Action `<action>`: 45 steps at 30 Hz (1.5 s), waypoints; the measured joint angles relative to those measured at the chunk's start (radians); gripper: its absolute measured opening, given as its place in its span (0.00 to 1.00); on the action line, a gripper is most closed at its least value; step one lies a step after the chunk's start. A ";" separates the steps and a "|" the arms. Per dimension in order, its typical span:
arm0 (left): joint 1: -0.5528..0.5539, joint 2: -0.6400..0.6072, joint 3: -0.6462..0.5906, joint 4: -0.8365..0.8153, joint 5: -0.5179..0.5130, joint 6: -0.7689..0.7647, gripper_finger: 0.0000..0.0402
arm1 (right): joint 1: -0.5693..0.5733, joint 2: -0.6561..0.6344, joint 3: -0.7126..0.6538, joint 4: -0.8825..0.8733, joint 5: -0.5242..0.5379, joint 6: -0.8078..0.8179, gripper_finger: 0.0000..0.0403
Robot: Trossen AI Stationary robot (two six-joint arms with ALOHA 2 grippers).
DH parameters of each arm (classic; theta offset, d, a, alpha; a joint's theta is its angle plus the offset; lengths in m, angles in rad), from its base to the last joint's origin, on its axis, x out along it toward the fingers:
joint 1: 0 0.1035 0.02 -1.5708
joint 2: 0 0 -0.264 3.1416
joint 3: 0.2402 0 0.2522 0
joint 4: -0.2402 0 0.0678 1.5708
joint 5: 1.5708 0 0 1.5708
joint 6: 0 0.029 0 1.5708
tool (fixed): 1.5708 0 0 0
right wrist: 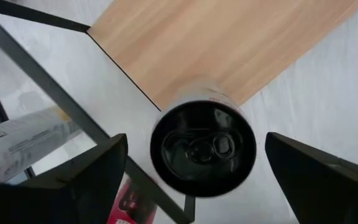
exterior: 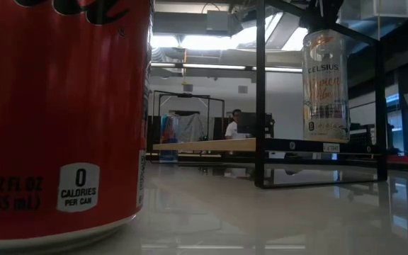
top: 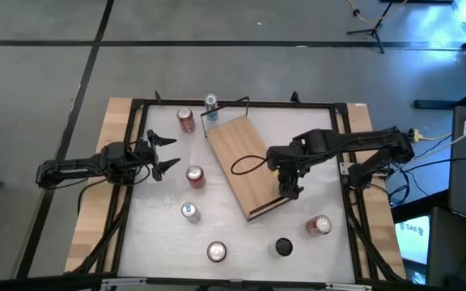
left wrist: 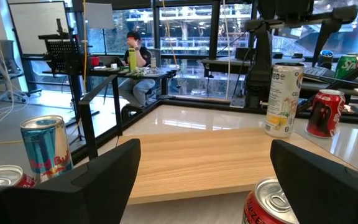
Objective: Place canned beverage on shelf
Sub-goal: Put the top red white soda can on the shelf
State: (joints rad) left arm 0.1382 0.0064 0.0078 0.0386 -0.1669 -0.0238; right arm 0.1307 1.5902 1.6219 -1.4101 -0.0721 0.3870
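Note:
The shelf (top: 237, 162) is a light-wood board with black wire rails, lying aslant mid-table. A white canned beverage with a black top (right wrist: 202, 146) stands upright on its base at the board's near end; it also shows in the left wrist view (left wrist: 283, 99) and the low view (exterior: 326, 85). My right gripper (top: 288, 191) hangs above it, pointing down and open. Its fingers (right wrist: 92, 168) stand on either side of the can top (right wrist: 197, 140) with a gap on each side. In the high view this gripper hides the can. My left gripper (top: 162, 153) waits open and level at the table's left.
Several other cans stand on the white table around the shelf: two at the far edge (top: 186, 120), a red one (top: 195, 175) just before my left gripper, more along the near edge (top: 216, 251). One can (top: 319, 225) stands upright right of the shelf. A person sits beyond the table (left wrist: 135, 50).

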 joint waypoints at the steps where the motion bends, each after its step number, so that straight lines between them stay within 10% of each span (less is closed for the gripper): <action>1: 0.000 0.000 0.000 0.000 0.000 0.000 0.87 | 0.000 0.000 0.010 -0.009 0.000 0.000 0.93; 13: 0.000 0.000 0.000 0.063 -0.057 -0.045 0.87 | 0.000 -0.001 0.140 -0.050 0.007 -0.003 0.93; 25: 0.000 0.046 0.083 0.158 -0.148 -0.046 0.87 | 0.000 -0.006 0.260 -0.084 0.252 -0.151 0.93; 45: 0.120 0.779 0.733 -0.197 -0.177 0.008 0.87 | -0.182 -0.092 0.260 -0.076 0.263 -0.396 0.93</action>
State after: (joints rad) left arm 0.2580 0.7855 0.7411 -0.1584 -0.3444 -0.0158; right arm -0.0517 1.4980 1.8820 -1.4859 0.1909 -0.0085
